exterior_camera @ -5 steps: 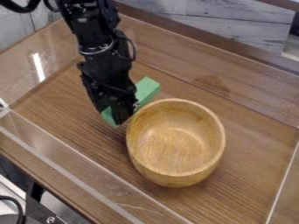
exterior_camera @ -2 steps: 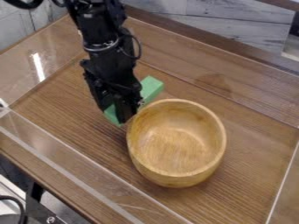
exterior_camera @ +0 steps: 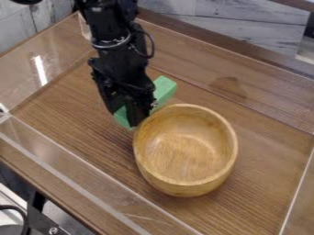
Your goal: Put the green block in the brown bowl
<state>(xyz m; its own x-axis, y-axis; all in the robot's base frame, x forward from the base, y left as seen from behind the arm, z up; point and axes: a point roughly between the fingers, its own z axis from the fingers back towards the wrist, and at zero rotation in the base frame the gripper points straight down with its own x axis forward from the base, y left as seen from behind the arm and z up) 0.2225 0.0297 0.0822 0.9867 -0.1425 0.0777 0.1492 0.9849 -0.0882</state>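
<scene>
One black robot gripper (exterior_camera: 128, 115), its jaws clamped on the flat bright green rectangular block (exterior_camera: 156, 93), holds it just beside the round light-brown wooden bowl's (exterior_camera: 185, 148) upper-left rim; no writing is legible.

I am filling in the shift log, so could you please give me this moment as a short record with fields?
surface: wooden table with a clear raised edge
green block: green block held in the pincer, beside the bowl's rim on its far left
brown bowl: brown bowl, upright, nothing visible inside
pincer: pincer pointing down, shut on the green block
block in bowl: not yet
contact of block with table: cannot tell from this view
</scene>
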